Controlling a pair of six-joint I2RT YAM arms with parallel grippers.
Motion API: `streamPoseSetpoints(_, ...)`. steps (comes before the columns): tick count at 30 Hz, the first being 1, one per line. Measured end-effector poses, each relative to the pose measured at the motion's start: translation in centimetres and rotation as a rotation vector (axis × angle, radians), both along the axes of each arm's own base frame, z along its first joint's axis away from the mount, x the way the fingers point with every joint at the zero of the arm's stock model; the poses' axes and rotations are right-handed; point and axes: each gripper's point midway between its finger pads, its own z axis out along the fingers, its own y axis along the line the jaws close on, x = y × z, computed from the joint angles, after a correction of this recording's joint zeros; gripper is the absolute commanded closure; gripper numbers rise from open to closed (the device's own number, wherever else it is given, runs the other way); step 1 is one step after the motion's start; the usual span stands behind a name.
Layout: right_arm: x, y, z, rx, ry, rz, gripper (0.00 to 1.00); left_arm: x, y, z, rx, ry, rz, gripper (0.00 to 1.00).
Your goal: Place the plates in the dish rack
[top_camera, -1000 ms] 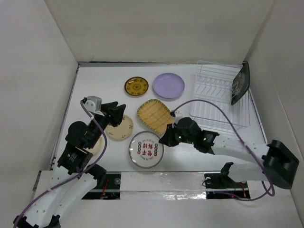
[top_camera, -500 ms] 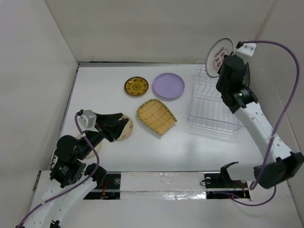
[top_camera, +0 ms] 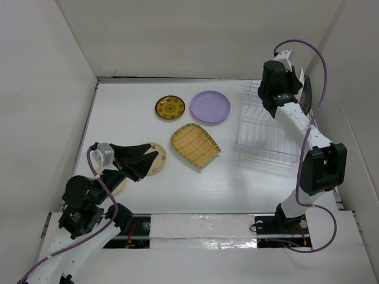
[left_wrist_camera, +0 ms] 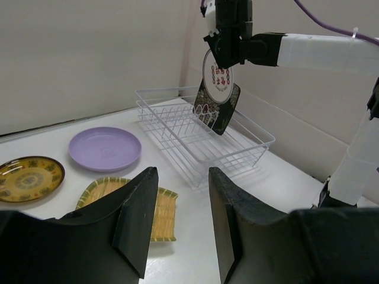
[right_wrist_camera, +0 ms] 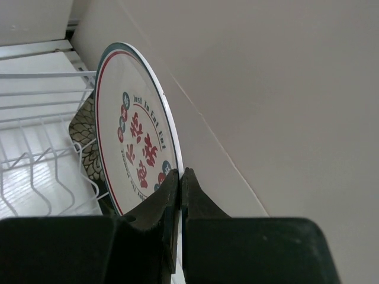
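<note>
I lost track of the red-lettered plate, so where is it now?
Left wrist view, upper middle: the plate is on edge in the right claw, over the rack's far right corner, just above the dark plate standing there.

Dish rack (top_camera: 269, 127) at right rear, scale-patterned plate (left_wrist_camera: 218, 115) standing in its right end, lettered plate (left_wrist_camera: 218, 77) above; leftward lie round plate (top_camera: 209, 106), medallion plate (top_camera: 170, 107); ribbed dish (top_camera: 195, 145) before them.

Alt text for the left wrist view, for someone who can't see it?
The right pincer holds the white plate upright over the far end of the dish rack, above a dark patterned plate standing there. Up close, the open, empty left pincer frames the yellow ribbed plate; the lavender plate and brown-and-yellow plate lie beyond.
</note>
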Motion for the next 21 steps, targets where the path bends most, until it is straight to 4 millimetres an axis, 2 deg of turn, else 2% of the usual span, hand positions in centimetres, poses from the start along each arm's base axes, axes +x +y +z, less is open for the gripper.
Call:
streamPoseSetpoints(6,-0.2,-3.3,-1.4,0.013,0.022,-0.048,1.0,0.1,0.1,0.0,-0.002,0.002,0.008,0.63)
streamPoseSetpoints(9,-0.2,-4.2,-3.7,0.03,0.058,-0.039,1.0,0.1,0.1,0.0,-0.002,0.003,0.01,0.63)
streamPoseSetpoints(15,0.3,-3.8,-8.6,0.075,0.134,0.014,1.0,0.3,0.0,-0.3,0.003,0.012,0.013,0.63)
streamPoseSetpoints(18,0.4,-3.6,-9.7,0.093,0.138,0.024,1.0,0.6,-0.2,-0.7,0.013,0.025,0.012,0.63)
streamPoseSetpoints(21,0.6,-3.6,-9.8,0.101,0.113,0.025,1.0,0.8,-0.3,-0.9,0.019,0.034,0.012,0.63)
